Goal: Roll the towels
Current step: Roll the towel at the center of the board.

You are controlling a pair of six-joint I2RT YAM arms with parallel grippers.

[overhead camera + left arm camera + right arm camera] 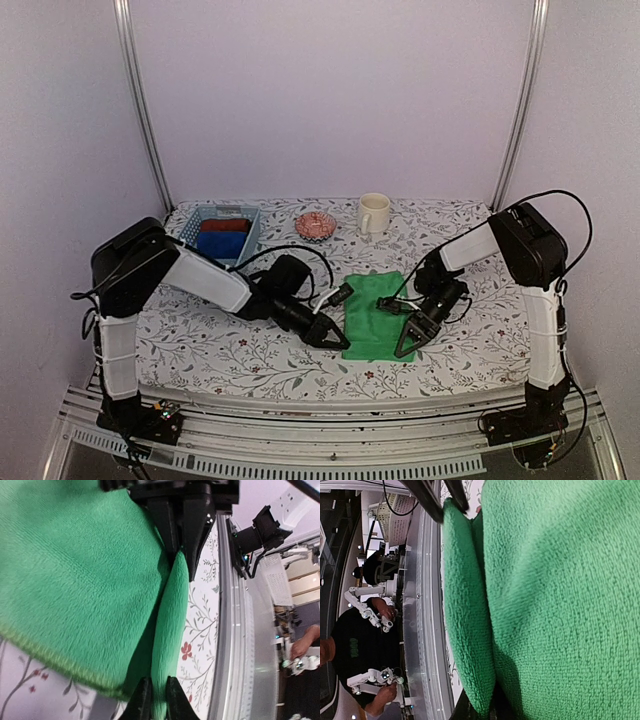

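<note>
A plain bright green towel (375, 312) lies flat in the middle of the flowered table. Its near edge is pinched up into a narrow fold (170, 615) that runs between my two grippers. My left gripper (338, 338) is at the towel's near left corner. In the left wrist view it (159, 704) is opening around that fold, with the black fingertips (142, 700) on either side. My right gripper (408, 343) is at the near right corner. It (487, 713) is shut on the other end of the fold (467, 630), and its fingers are mostly hidden by cloth.
At the back left stands a blue basket (246, 222) with a blue and a dark red cloth roll in it. A small round orange-pink patterned bundle (314, 225) and a cream mug (373, 212) are at the back. A metal rail (235, 645) runs along the table's near edge.
</note>
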